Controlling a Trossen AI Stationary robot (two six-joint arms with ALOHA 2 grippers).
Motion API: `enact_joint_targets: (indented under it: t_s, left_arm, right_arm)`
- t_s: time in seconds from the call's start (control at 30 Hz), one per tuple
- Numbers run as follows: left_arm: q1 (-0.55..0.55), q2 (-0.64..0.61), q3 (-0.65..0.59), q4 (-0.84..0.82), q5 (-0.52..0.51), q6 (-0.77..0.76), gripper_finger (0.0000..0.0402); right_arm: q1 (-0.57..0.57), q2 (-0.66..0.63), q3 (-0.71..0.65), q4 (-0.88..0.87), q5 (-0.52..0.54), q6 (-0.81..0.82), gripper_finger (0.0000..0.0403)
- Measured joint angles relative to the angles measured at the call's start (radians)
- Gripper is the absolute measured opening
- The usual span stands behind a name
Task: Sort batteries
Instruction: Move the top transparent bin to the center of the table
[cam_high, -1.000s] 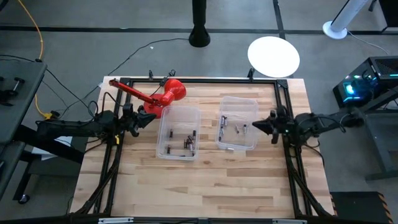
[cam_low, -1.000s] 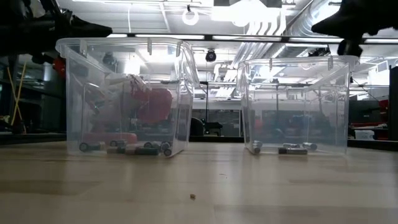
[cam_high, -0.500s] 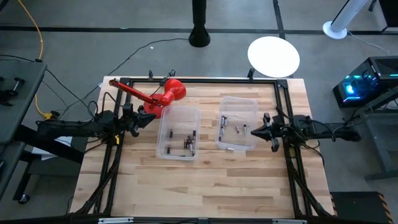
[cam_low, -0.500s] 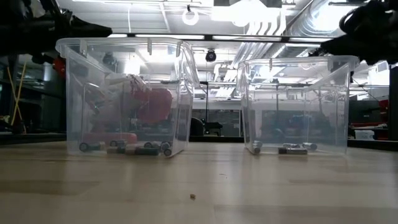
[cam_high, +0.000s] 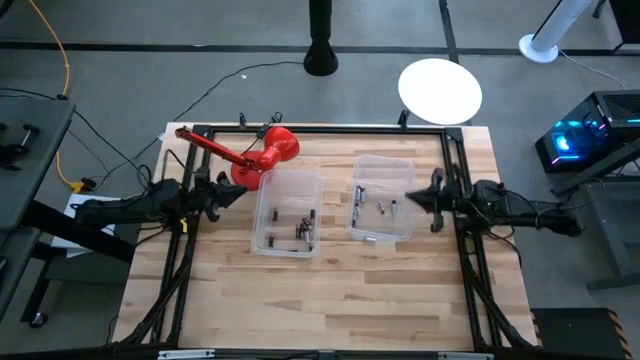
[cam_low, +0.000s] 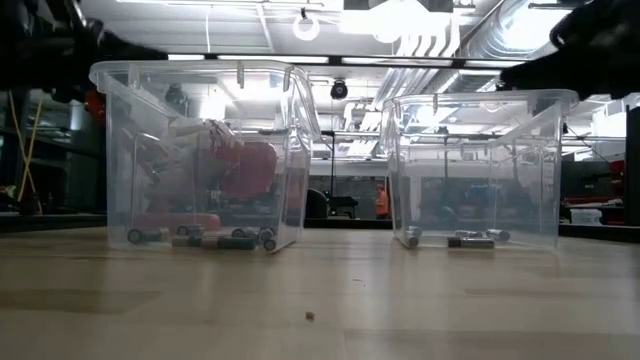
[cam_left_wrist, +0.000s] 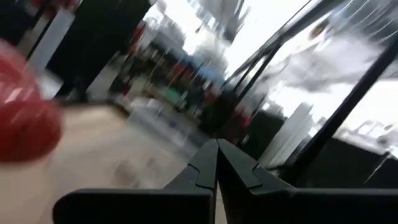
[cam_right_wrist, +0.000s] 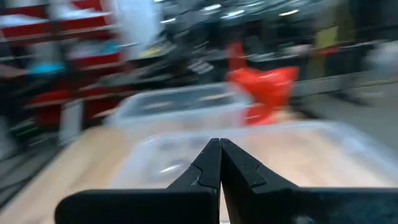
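Two clear bins stand on the wooden table (cam_high: 330, 300). The left bin (cam_high: 286, 213) holds dark batteries (cam_high: 303, 229) on its floor, and they also show in the low view as dark batteries (cam_low: 215, 239). The right bin (cam_high: 381, 198) holds silvery batteries (cam_high: 379, 207), seen low as silvery batteries (cam_low: 470, 240). My left gripper (cam_high: 239, 190) hovers shut just left of the left bin, fingertips together (cam_left_wrist: 216, 149). My right gripper (cam_high: 409, 197) hovers shut at the right bin's right wall, fingertips together (cam_right_wrist: 219, 149). Neither holds anything.
A red desk lamp stands at the far left of the table, just behind the left bin. A black frame (cam_high: 455, 160) runs along the table's edges. A small crumb (cam_low: 309, 315) lies on the bare wood in front of the bins.
My right gripper has come down a little beside the right bin and rolled about its own pointing line, staying shut. The bins and batteries have kept still.
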Motion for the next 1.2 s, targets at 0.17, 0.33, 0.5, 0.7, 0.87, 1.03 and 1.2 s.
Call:
enact_joint_targets:
  t_s: [0.17,0.33,0.5,0.7,0.87,1.03,1.2]
  left_arm:
    - [0.0,-0.036,0.0,-0.216,0.005,0.0,0.0]
    - [-0.002,-0.041,0.001,-0.223,0.025,0.0,0.0]
    - [-0.002,-0.041,0.001,-0.222,0.025,0.0,0.0]
    - [-0.002,-0.041,0.001,-0.221,0.025,0.0,0.0]
    - [-0.002,-0.041,0.0,-0.221,0.026,0.0,0.0]
    - [-0.002,-0.041,0.0,-0.221,0.027,0.0,0.0]
    - [-0.002,-0.041,0.0,-0.221,0.027,0.0,0.0]
  right_arm:
    - [-0.066,0.001,0.038,-0.042,0.314,-0.006,0.0]
    - [-0.157,0.016,0.038,-0.11,0.538,0.023,0.0]
    - [-0.254,0.05,0.038,-0.231,0.573,0.147,0.0]
    - [-0.341,0.119,0.038,-0.3,0.431,0.224,0.0]
    - [-0.368,0.181,0.038,-0.248,0.163,0.151,0.0]
    - [-0.368,0.244,0.038,-0.145,-0.048,0.085,0.0]
    - [-0.368,0.312,0.038,-0.065,-0.184,0.073,0.0]
